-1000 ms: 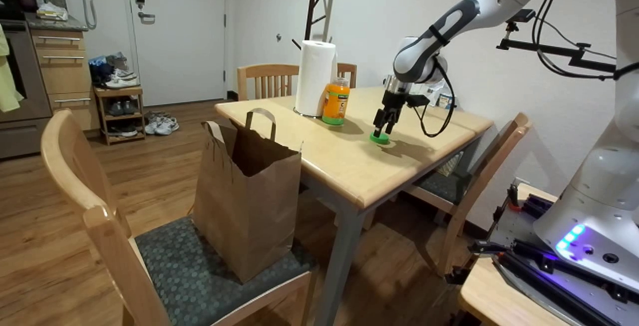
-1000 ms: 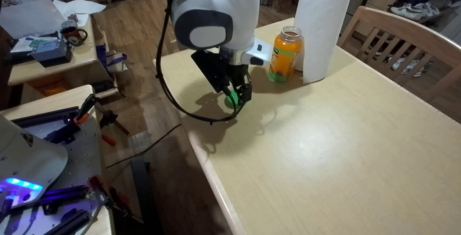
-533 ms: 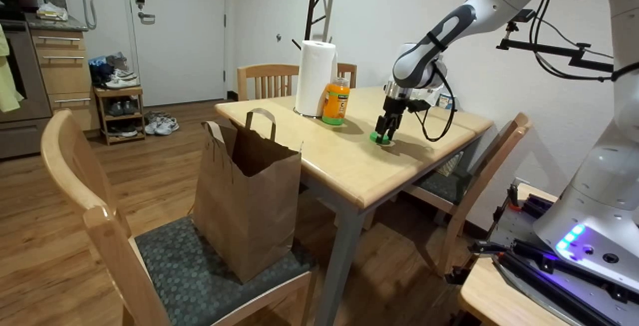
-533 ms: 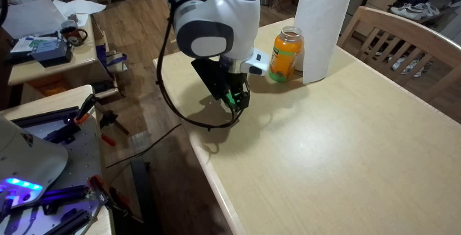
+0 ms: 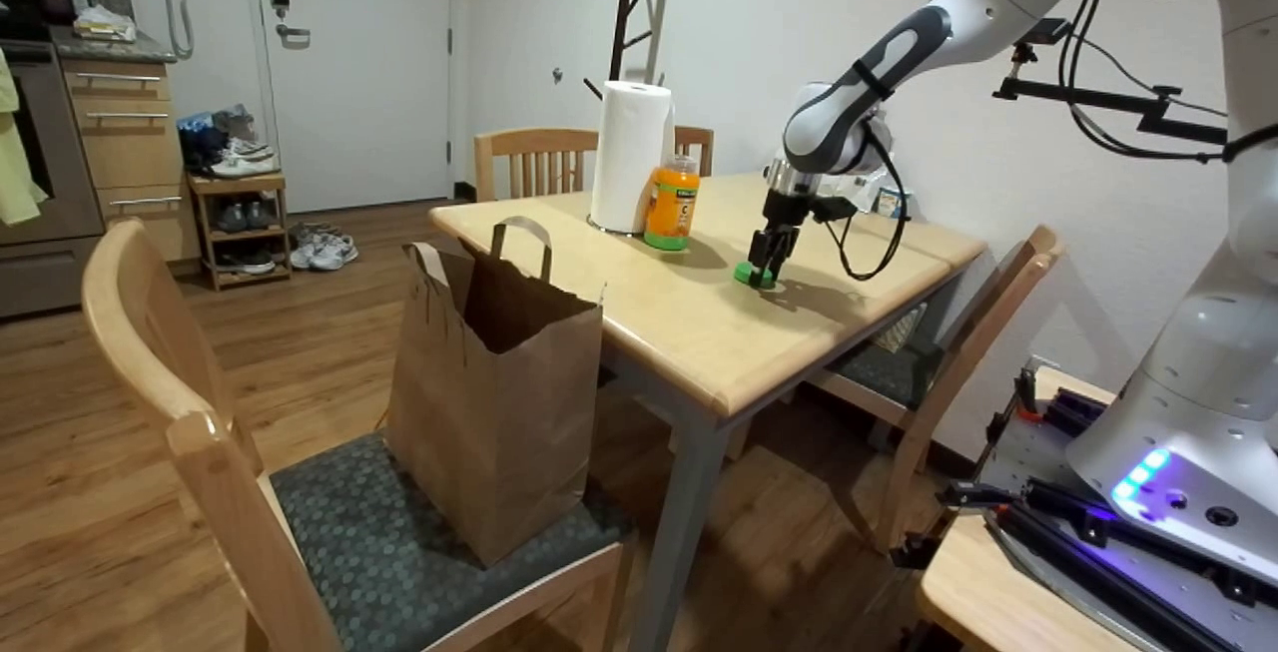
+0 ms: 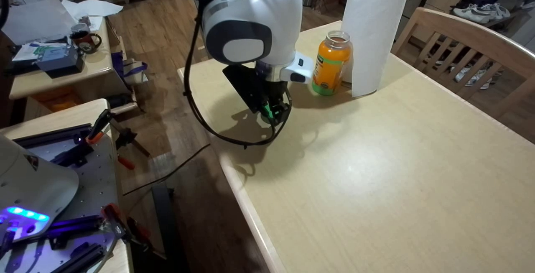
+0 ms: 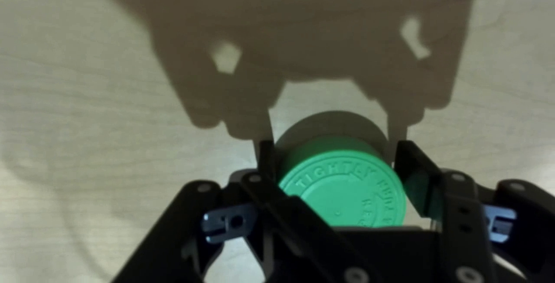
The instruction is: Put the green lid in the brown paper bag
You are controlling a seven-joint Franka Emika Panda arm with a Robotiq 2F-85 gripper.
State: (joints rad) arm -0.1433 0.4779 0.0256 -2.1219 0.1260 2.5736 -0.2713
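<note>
The green lid (image 7: 342, 196), with raised lettering on its top, lies between the two fingers of my gripper (image 7: 336, 164) in the wrist view. Its lower part is hidden behind the gripper's body. In both exterior views the gripper (image 5: 764, 273) points down at the tabletop, shut on the lid (image 5: 742, 273), only part of which shows (image 6: 268, 111). Whether the lid touches the wood or sits just above it, I cannot tell. The brown paper bag (image 5: 494, 412) stands upright in an exterior view, its top open and handles up, on a chair beside the table.
An orange bottle (image 5: 671, 203) and a white paper roll (image 5: 629, 158) stand on the table (image 5: 689, 332) between the lid and the far end. The chair's wooden back (image 5: 150, 352) rises beside the bag. A loose cable (image 6: 190, 97) loops around the gripper.
My gripper has come down a little over the lid and its fingers have closed on it. The lid has shifted slightly to the left in the exterior view with the bag.
</note>
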